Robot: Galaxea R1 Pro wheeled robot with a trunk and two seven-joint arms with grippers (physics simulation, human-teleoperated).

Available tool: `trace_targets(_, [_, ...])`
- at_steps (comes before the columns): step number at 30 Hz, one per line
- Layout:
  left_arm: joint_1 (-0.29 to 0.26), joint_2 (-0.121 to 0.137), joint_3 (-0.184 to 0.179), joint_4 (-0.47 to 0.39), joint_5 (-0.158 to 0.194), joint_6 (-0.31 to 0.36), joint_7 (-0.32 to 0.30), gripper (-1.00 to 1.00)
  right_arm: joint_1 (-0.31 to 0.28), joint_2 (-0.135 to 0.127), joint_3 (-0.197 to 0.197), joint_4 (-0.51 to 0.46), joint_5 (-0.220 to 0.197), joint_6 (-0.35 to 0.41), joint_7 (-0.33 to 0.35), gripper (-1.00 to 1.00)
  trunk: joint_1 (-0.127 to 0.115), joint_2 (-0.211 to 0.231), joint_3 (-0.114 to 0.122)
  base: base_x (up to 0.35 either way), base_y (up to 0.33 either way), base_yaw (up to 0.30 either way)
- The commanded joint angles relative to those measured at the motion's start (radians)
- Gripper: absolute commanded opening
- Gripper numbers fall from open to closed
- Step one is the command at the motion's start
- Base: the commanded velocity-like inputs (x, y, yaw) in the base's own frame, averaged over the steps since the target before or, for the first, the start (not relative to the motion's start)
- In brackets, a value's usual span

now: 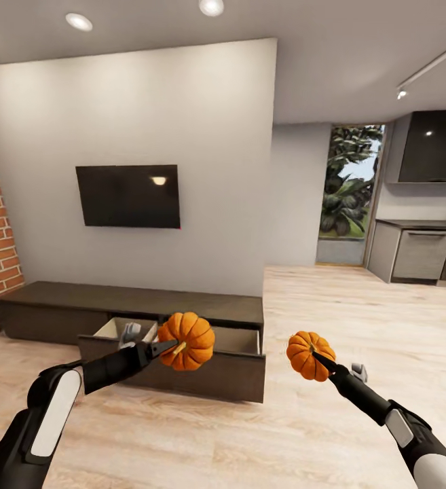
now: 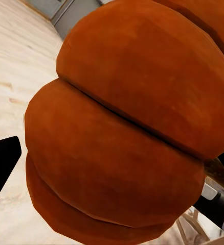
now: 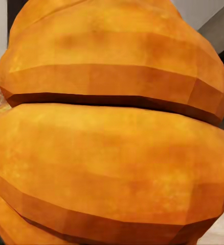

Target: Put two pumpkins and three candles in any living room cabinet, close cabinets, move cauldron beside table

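Two orange ribbed pumpkins are counted, both held in the air. The left gripper [image 1: 163, 348] is closed on the bigger orange ribbed pumpkin [image 1: 187, 341] by its stem side, in front of the long low dark-brown wooden cabinet [image 1: 60, 299]. One cabinet drawer [image 1: 239, 375] stands pulled out; its front edge sits below that pumpkin. No items are visible inside the drawer. The right gripper [image 1: 320, 358] is clamped on the smaller orange ribbed pumpkin [image 1: 308, 354], which hangs over open light wooden floor [image 1: 358, 299], well clear of the cabinet's right end. One black wall-mounted screen [image 1: 128, 195] hangs above the cabinet. The floor right of the cabinet lies open toward the kitchen units [image 1: 419, 255].
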Motion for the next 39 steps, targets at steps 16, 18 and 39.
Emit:
trace_targets(16, [-0.001,0.000,0.001,0.001,0.011,0.008,-0.005,-1.00,-0.001,0.002,-0.004,0.000,-0.008,0.010,0.003,-1.00,0.001,-0.001,-0.001,0.305,0.124,-0.127])
trace_targets(18, [-0.001,0.000,0.001,0.001,0.011,0.008,-0.005,-1.00,-0.001,0.002,-0.004,0.000,-0.008,0.010,0.003,-1.00,0.001,-0.001,-0.001,0.269,0.190,-0.005])
trace_targets(39, [-0.001,0.000,0.001,0.001,0.011,0.008,-0.005,-1.00,-0.001,0.005,-0.001,-0.001,-0.003,0.011,0.001,-1.00,0.001,-0.001,-0.001,0.288,0.182,0.000])
